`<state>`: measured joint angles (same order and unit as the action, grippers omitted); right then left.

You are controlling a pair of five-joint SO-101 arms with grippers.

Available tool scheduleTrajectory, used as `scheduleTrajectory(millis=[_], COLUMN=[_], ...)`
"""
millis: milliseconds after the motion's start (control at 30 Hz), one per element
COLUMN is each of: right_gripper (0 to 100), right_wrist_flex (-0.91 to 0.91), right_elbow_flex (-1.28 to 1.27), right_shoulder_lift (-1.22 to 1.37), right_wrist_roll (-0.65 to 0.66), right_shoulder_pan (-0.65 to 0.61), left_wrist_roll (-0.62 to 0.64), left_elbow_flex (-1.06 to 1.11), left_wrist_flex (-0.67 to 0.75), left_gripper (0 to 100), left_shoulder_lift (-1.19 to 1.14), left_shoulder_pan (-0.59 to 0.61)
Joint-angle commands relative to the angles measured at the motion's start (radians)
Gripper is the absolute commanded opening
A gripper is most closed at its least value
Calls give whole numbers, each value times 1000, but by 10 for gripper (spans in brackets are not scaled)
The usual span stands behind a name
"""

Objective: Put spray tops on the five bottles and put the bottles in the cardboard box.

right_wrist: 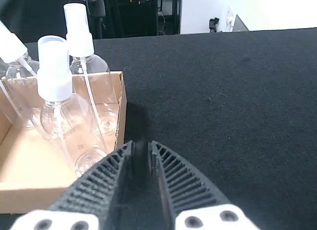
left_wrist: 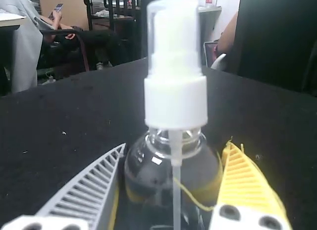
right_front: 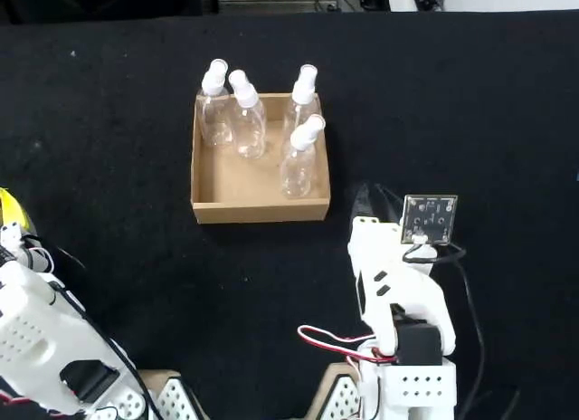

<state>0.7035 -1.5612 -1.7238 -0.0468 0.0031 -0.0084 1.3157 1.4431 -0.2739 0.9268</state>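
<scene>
Bottle (left_wrist: 148,173) with a spray top (left_wrist: 176,91) is between the left hand's closing fingers. Four more bottles (right_front: 246,121) stand in the box (right_front: 262,210). The right hand (right_wrist: 142,148), nearly closed, holds nothing.

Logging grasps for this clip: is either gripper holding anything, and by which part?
The left gripper holds nothing yet; it is closing on a bottle's clear body, below the neck. The right gripper holds nothing.
</scene>
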Motion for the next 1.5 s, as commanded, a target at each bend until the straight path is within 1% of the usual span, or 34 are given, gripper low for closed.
scheduleTrajectory(millis=[0,33,67,100,133,200,267,400,533,600,767,867,1000,1167,1333,1467], right_gripper=[36,36,36,36,36,36,36,36,36,36,36,36,36,36,37,37], right_wrist_flex=[-21,-21,-21,-21,-21,-21,-21,-21,-21,-21,-21,-21,-31,-31,-31,-31], right_elbow_flex=[4,4,4,4,4,4,4,4,4,4,4,2,-10,-10,-10,-12], right_shoulder_lift=[-21,-21,-21,-21,-21,-21,-21,-21,-21,-21,-21,-21,-21,-21,-21,-21], right_wrist_roll=[-5,-5,-5,-5,-5,-5,-5,-5,-5,-5,-5,-5,-5,-5,-5,-5], right_shoulder_pan=[29,29,29,29,29,29,29,29,29,29,29,29,28,28,28,28], left_wrist_roll=[11,8,9,14,15,8,11,9,8,8,17,18,81,84,84,84], left_elbow_flex=[-21,-18,-13,-10,-7,-5,1,64,186,213,191,196,217,243,191,93], left_wrist_flex=[0,0,0,0,0,3,15,12,2,-81,-430,-568,-631,-680,-732,-864], left_gripper=[93,23,28,62,66,24,36,28,29,29,29,29,29,29,30,30], left_shoulder_lift=[18,23,23,25,25,29,66,221,440,551,832,980,1131,1231,1243,1168], left_shoulder_pan=[-18,-24,-27,-31,-44,-70,-90,-171,-314,-392,-561,-644,-722,-845,-974,-1056])
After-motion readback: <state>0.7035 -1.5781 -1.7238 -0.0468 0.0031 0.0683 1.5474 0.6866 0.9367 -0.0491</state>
